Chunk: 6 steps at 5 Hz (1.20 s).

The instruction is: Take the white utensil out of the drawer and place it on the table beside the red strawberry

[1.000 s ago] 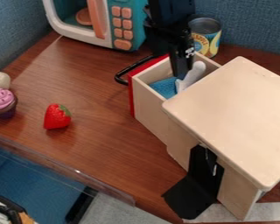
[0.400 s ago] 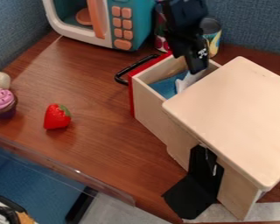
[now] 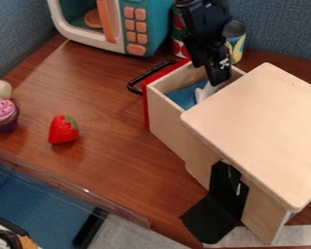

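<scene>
Camera view, open drawer (image 3: 166, 119), blue cloth (image 3: 182, 97) inside, gripper (image 3: 216, 82) at white object (image 3: 204, 92)

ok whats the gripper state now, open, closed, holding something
Gripper: at the white object in the open drawer; open, closed or holding can't be told.

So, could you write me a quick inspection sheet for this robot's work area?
Surface: brown wood-look tabletop, clear plastic strip along the near edge.
Job's things: open drawer holding blue material and a white object, partly hidden.
Clutter: strawberry, cupcake, toy microwave, can behind the drawer.
Gripper: over the drawer, by the white object; contact unclear.
Cables: nothing seen that is clearly a cable.
Surroundings: blue fabric-like panel behind; black flap-like piece at the wooden cabinet.
</scene>
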Each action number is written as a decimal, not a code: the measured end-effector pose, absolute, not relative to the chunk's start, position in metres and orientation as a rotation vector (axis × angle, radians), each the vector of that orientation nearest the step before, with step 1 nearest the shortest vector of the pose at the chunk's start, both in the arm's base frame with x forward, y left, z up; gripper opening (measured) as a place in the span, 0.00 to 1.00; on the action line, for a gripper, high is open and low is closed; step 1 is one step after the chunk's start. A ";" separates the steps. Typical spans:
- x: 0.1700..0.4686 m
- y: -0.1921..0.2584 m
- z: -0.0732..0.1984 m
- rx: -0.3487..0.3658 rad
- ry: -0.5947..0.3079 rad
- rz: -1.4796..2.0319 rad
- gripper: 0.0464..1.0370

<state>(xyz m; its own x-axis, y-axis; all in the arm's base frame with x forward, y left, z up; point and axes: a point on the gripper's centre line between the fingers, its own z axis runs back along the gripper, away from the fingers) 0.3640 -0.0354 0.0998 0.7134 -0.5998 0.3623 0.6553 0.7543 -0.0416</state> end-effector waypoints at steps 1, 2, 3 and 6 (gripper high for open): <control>0.366 -0.038 0.096 -0.166 -0.339 -0.707 0.96; 0.366 -0.040 0.090 -0.151 -0.337 -0.702 0.96; 0.365 -0.043 0.084 -0.138 -0.321 -0.707 0.96; 0.364 -0.043 0.077 -0.118 -0.315 -0.676 0.35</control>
